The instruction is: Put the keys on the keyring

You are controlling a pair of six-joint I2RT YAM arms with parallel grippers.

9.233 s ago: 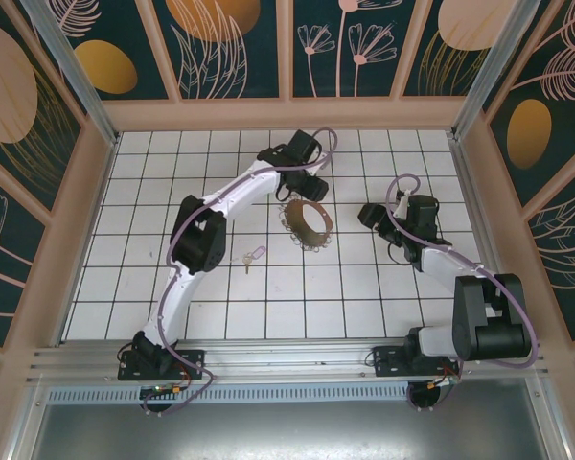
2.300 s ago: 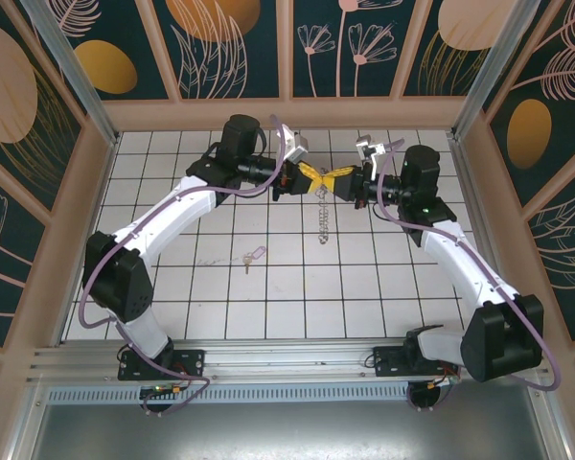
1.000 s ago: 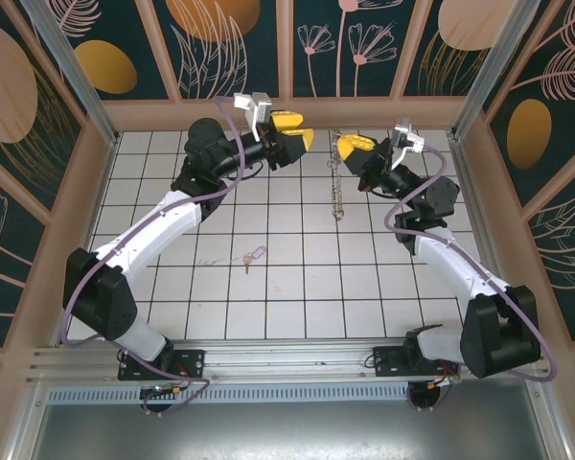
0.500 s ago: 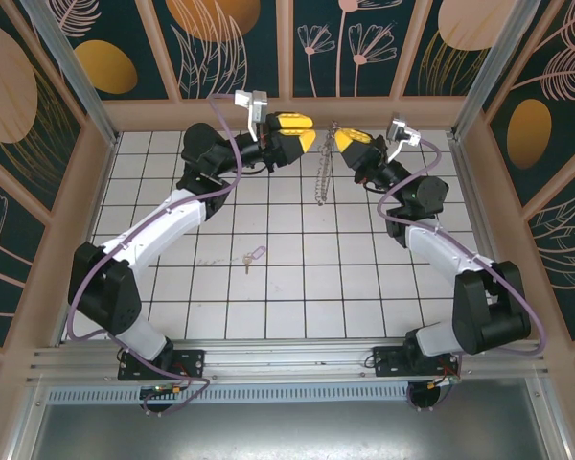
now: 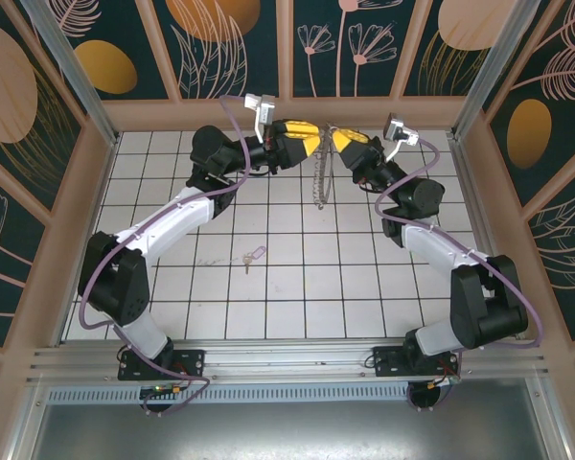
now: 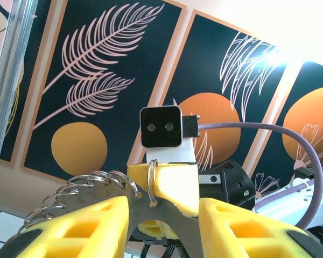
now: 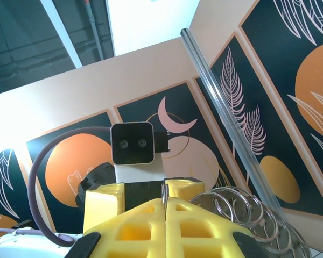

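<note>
Both arms are raised at the back of the cell, their yellow fingers meeting. My right gripper [image 5: 343, 141] [image 7: 166, 207] is shut on the keyring [image 5: 318, 182], a small ring pinched between its pads. The rest of the keyring hangs down as a strand of metal pieces. Its loops [image 7: 242, 209] fan out to the right of my fingers. My left gripper [image 5: 305, 137] [image 6: 164, 226] is open, its fingers standing on either side of the keyring's flat metal band [image 6: 97, 191], with a gap on the right side. The key [image 5: 252, 256] with its lilac tag lies on the tiled floor, far below both grippers.
White tiled floor [image 5: 297, 287] is bounded by patterned wall panels [image 5: 235, 48] and pale wooden rails. Both arm bases sit on the near aluminium rail [image 5: 287, 359]. A metal corner post [image 7: 231, 102] stands in the background.
My left gripper has moved right, up to the right gripper, and its jaws have narrowed around the keyring. The right gripper brought the hanging keyring slightly left. The key has not moved.
</note>
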